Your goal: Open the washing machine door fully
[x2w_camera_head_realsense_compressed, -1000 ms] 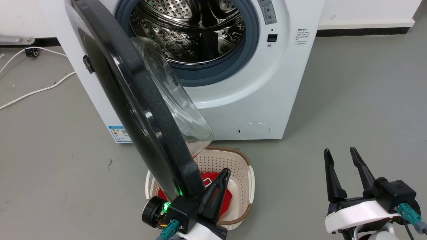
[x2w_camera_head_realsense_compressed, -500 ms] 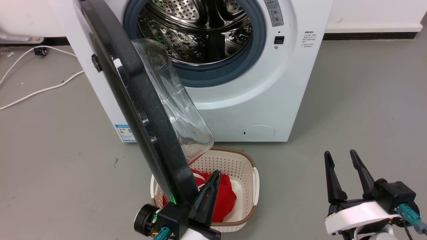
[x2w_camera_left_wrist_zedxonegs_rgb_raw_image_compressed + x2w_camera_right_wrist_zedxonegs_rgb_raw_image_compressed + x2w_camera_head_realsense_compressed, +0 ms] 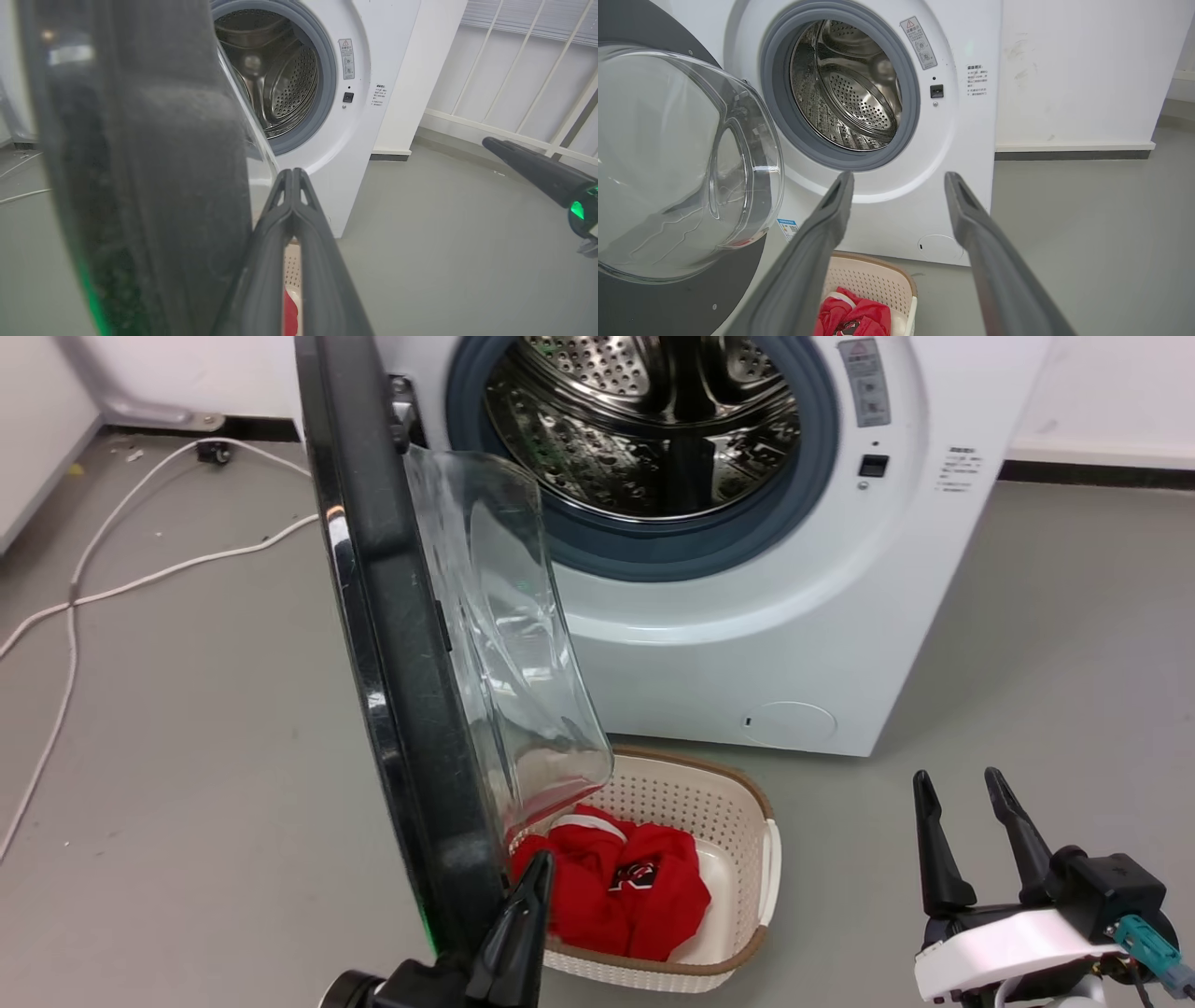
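Washing machine door (image 3: 383,616): glossy black disc, clear domed glass bowl, standing well open. Left gripper (image 3: 291,173) jaws together beside rim; right gripper (image 3: 957,777) jaws apart.

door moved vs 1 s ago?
Yes. The washing machine door has swung wider, away from the grey rubber ring, whose left edge now shows.

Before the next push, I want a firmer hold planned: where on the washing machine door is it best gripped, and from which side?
Probably the thick black rim of the washing machine door, at its free edge nearest the robot, straddled from the front. The door stands edge-on there, while the domed glass bowl on the drum side is smooth and offers no purchase.
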Controlling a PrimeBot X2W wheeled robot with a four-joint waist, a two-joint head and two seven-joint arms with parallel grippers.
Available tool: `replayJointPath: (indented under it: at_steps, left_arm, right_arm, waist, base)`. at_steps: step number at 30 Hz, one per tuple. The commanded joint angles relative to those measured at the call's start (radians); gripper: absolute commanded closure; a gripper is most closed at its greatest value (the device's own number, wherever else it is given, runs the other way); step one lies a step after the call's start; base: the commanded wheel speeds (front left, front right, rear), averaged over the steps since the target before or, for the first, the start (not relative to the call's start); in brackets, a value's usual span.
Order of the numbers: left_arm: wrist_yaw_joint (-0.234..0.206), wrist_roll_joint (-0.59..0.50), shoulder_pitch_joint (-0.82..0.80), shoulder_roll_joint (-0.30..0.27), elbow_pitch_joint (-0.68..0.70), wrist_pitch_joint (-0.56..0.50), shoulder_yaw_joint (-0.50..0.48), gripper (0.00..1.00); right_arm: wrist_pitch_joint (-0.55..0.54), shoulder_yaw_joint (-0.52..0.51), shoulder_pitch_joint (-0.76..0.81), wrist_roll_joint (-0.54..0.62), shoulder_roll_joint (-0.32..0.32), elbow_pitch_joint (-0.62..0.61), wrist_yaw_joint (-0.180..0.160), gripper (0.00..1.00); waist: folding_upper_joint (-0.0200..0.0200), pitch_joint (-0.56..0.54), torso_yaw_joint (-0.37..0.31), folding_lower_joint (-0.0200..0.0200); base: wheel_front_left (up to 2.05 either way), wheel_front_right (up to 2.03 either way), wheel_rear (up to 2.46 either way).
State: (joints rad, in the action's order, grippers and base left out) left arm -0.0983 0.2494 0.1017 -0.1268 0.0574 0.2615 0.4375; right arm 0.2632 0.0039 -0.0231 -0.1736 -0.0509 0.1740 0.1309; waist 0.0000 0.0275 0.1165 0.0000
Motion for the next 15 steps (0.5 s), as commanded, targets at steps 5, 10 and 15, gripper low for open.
replayJointPath:
  at_steps: [5, 10, 15]
  left_arm:
    - [-0.043, 0.006, 0.057, -0.035, 0.041, -0.001, -0.045, 1.00]
    - [-0.080, 0.014, 0.087, -0.050, 0.058, 0.000, -0.089, 1.00]
    - [-0.107, 0.022, 0.099, -0.087, 0.052, 0.001, -0.155, 1.00]
  right_arm:
    - [0.002, -0.004, 0.006, -0.003, 0.002, 0.004, 0.000, 0.00]
    - [0.002, -0.006, 0.011, -0.003, 0.002, 0.005, 0.000, 0.00]
    - [0.002, -0.001, 0.007, -0.005, 0.001, 0.007, 0.000, 0.00]
  waist:
    - [0.0000, 0.001, 0.067, 0.0000]
    - [0.0000, 0.003, 0.109, 0.0000]
    - [0.0000, 0.005, 0.131, 0.0000]
  base:
    - [0.00, 0.00, 0.00]
    - [0.00, 0.00, 0.00]
    - [0.00, 0.00, 0.00]
